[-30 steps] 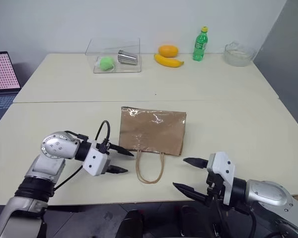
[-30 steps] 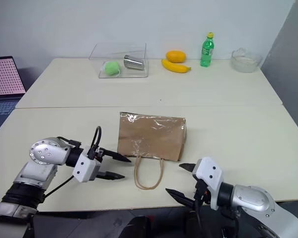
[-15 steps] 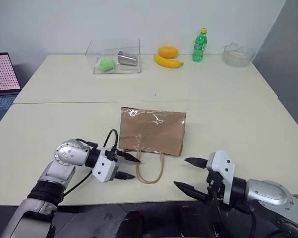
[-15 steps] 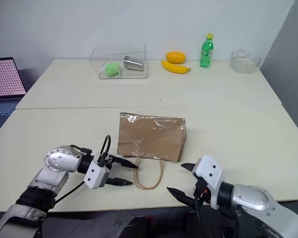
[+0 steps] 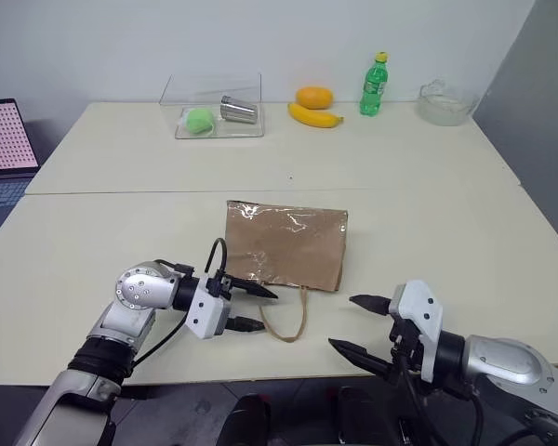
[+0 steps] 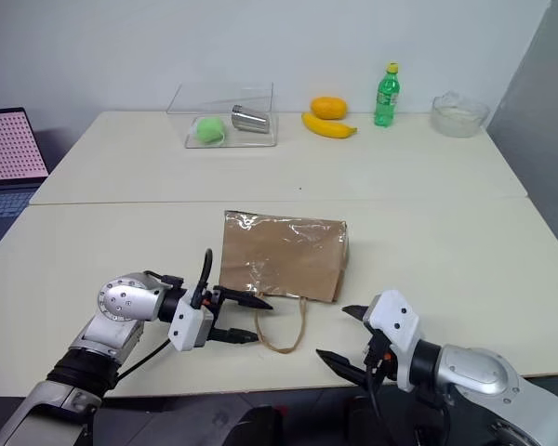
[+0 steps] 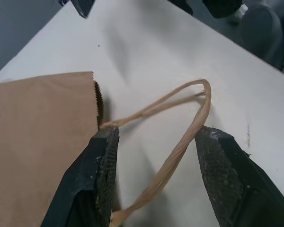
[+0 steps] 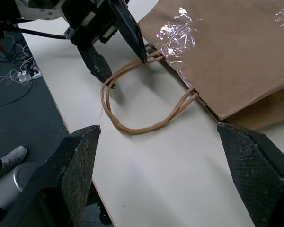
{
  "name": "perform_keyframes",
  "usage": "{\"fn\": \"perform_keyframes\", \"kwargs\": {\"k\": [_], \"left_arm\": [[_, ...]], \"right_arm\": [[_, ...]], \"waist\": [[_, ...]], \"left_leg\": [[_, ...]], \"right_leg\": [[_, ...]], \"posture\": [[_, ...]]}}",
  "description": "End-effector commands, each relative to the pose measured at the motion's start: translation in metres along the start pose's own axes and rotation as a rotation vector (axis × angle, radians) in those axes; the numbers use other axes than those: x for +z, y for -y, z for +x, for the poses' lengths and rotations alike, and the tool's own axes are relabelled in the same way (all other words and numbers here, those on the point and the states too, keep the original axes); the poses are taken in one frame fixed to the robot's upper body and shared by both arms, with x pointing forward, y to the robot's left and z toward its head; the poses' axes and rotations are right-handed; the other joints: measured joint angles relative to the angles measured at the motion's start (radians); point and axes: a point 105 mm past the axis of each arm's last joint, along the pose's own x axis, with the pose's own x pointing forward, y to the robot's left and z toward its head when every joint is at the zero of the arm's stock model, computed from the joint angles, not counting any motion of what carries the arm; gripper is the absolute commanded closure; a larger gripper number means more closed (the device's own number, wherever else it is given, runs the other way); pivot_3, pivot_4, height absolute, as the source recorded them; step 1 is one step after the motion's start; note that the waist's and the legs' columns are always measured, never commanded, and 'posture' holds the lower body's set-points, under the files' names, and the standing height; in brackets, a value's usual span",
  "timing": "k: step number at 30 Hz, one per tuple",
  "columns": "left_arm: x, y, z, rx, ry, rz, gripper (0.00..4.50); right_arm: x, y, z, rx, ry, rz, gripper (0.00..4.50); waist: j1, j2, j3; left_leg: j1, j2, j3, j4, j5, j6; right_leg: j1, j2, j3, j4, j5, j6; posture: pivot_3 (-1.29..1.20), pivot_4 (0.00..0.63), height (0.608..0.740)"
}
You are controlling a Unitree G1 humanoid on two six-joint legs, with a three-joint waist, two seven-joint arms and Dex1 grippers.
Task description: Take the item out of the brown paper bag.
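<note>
The brown paper bag (image 5: pixel 286 246) is lying flat on its side on the pale worktop (image 5: pixel 428 214), mouth facing the robot, and nothing is out of it yet. The ketchup bottle is presumably inside the bag, hidden by the paper, so nearly the whole job is left by my reading: getting the mouth open, reaching in, drawing the bottle out.

The left claw (image 5: pixel 256 308) is sitting right at the bag's near left corner, its two black fingers partly spread with a strand of the loop handles (image 7: pixel 180 142) running between them. The inner finger is just beside the paper edge, the other is touching the cord; it is not pinching anything so far. The right claw (image 5: pixel 358 325) is hanging near the bag's right front corner, well apart from the handles, fingers standing wide and holding nothing.

The bag is matte, creased kraft paper with a shiny, crinkled tape patch (image 5: pixel 288 221) across its upper face. The handles are thin twisted tan cord, limp, lying in a loop on the worktop in front of the mouth. The claw pads (image 7: pixel 106 177) are showing a fine knurled black texture. The worktop is smooth and cream-coloured.
</note>
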Motion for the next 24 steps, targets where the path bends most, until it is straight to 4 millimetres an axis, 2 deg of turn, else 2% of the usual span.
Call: {"fn": "perform_keyframes", "kwargs": {"k": [1,6,7,20,22,23,24], "left_arm": [[0.010,-0.001,-0.005,-0.038,0.023,0.007,2.76],[0.009,0.005,-0.009,-0.103,0.015,-0.033,4.36],[0.010,0.005,-0.008,-0.105,0.018,-0.041,4.48],[0.010,0.010,-0.001,-0.156,0.033,-0.174,4.48],[0.010,0.006,0.000,-0.134,0.037,-0.206,4.48],[0.011,0.005,0.001,-0.128,0.038,-0.205,4.08],[0.011,0.004,0.001,-0.124,0.039,-0.195,3.87]], "right_arm": [[0.024,-0.022,-0.005,0.061,0.083,-0.092,0.33],[0.021,-0.027,-0.005,0.096,0.062,-0.117,0.33],[0.020,-0.027,-0.005,0.099,0.059,-0.121,0.33],[0.015,-0.028,-0.005,0.103,0.035,-0.138,0.33],[0.016,-0.028,-0.005,0.103,0.034,-0.140,0.33],[0.016,-0.028,-0.005,0.104,0.033,-0.141,0.33],[0.016,-0.028,-0.004,0.104,0.032,-0.141,0.33]], "waist": [[0.000,0.000,0.000],[0.000,0.000,0.000],[0.000,0.000,0.000],[0.000,0.000,0.000],[0.000,0.000,0.000],[0.000,0.000,0.000],[0.000,0.000,0.000]], "left_leg": [[0.000,0.000,0.000,0.000,0.000,0.000],[0.000,0.000,0.000,0.000,0.000,0.000],[0.000,0.000,0.000,0.000,0.000,0.000],[0.000,0.000,0.000,-0.001,0.000,0.000],[0.000,0.000,0.000,-0.001,0.000,0.000],[0.000,0.000,0.000,-0.001,0.000,0.000],[0.000,0.000,0.000,-0.001,0.000,0.000]], "right_leg": [[0.000,0.000,0.000,0.000,0.000,0.000],[0.000,0.000,0.000,0.000,0.000,0.000],[0.000,0.000,0.000,-0.001,0.000,0.000],[0.000,0.000,0.000,-0.001,0.000,0.000],[0.000,0.000,0.000,-0.001,0.000,0.000],[0.000,0.000,0.000,-0.001,0.000,0.000],[0.000,0.000,0.000,-0.001,0.000,0.000]], "posture": [[0.00,0.150,0.740],[0.00,0.150,0.740],[0.00,0.150,0.740],[0.00,0.150,0.740],[0.00,0.150,0.740],[0.00,0.150,0.740],[0.00,0.150,0.740]]}}
